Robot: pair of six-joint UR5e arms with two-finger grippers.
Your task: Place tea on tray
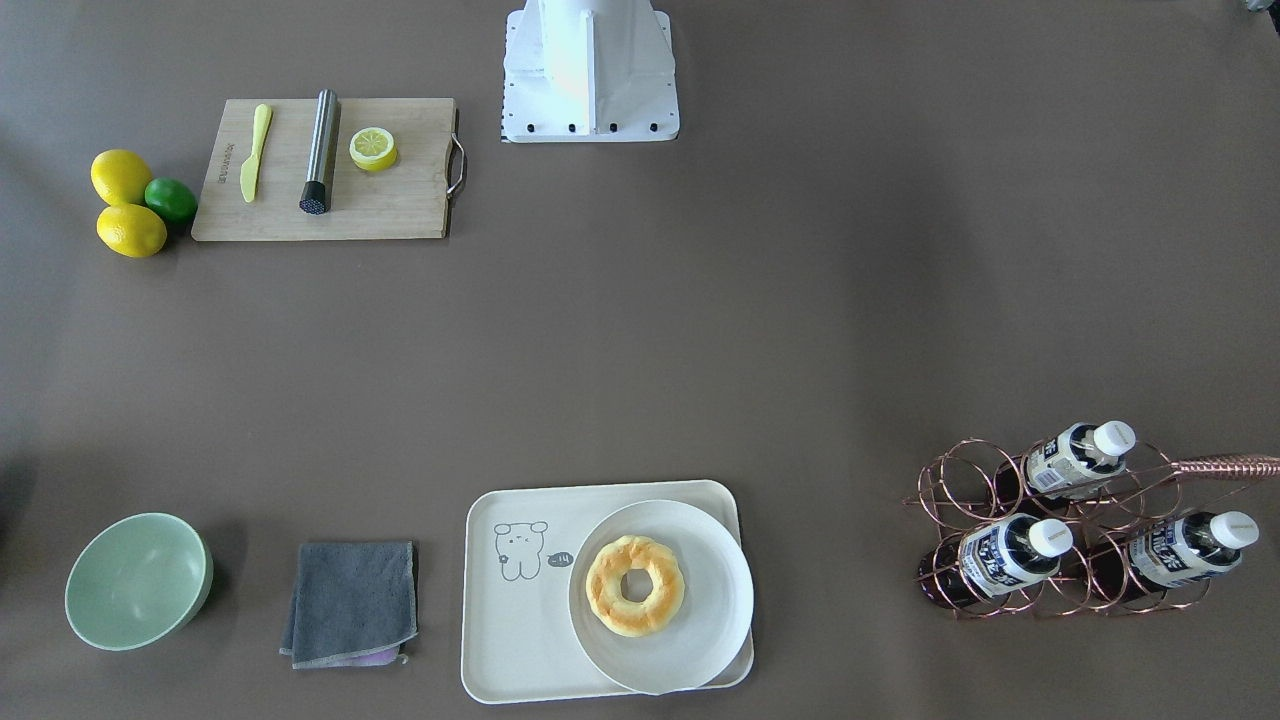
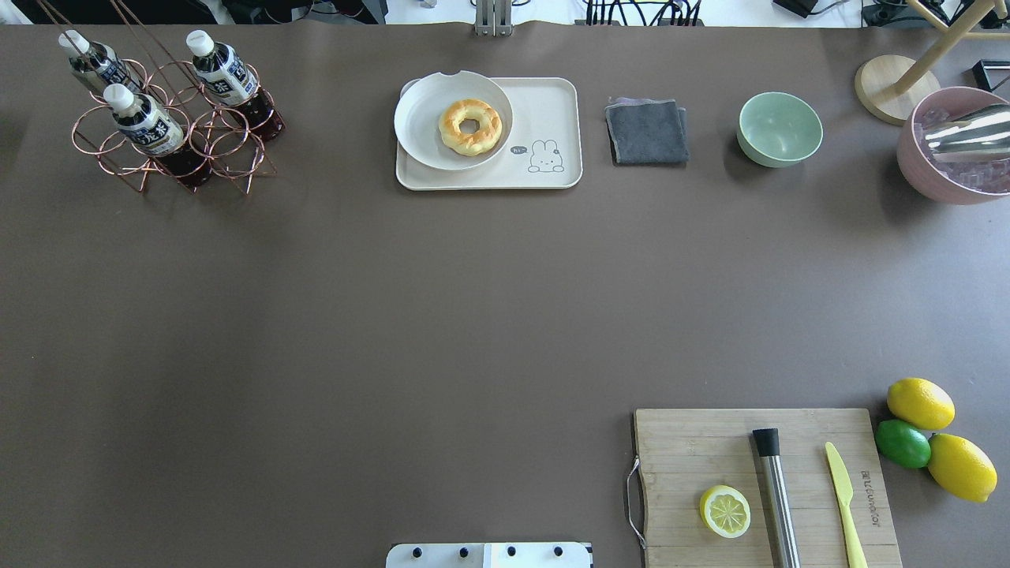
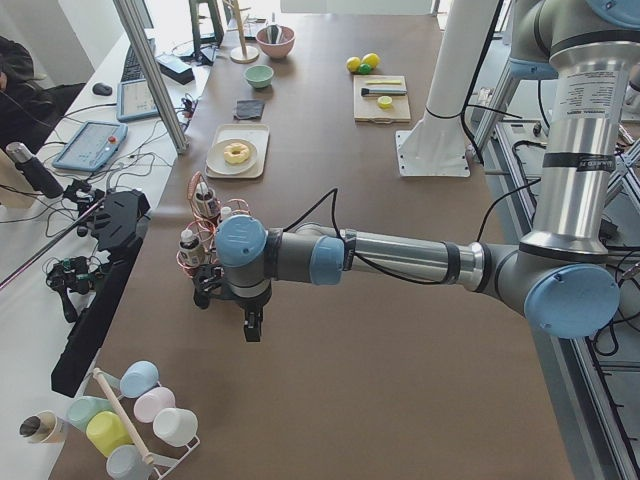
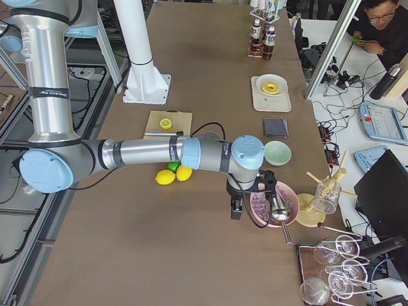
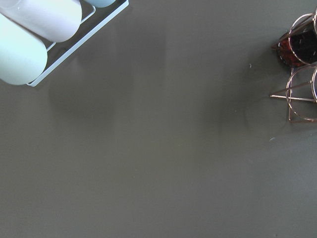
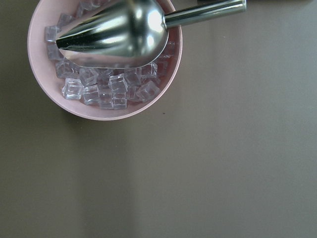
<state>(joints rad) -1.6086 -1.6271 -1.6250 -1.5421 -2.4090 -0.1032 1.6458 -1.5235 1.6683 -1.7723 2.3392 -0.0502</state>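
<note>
Spread across the brown table [image 2: 394, 315], with the task's things along the far edge, well apart from the robot's base. Hung the left arm [image 3: 400, 262] high over the table's left end, just beside the copper wire rack [image 2: 223, 138]. Hung the right arm [image 4: 146, 153] over the opposite end, near a pink bowl of ice [image 6: 124, 115].

Found the tray [image 2: 552, 102] flat at the far middle, its left half taken by a round plate [image 2: 418, 134] carrying a doughnut [image 2: 451, 128], its bear-printed right half bare. Took the nearest tea [image 2: 150, 128] as the likely pick, one of three leaning in the rack, caps up.

Could not tell whether the left end effector [image 3: 252, 325] was released or clenched, being shown only from the side, nor the right end effector [image 4: 236, 209]; apparently carried nothing.

Judged the step as the opening reach, with nothing placed yet. Called next for closing on one bottle's body, lifting it free of the wire rings, then carrying it rightward to the tray's bare half.
</note>
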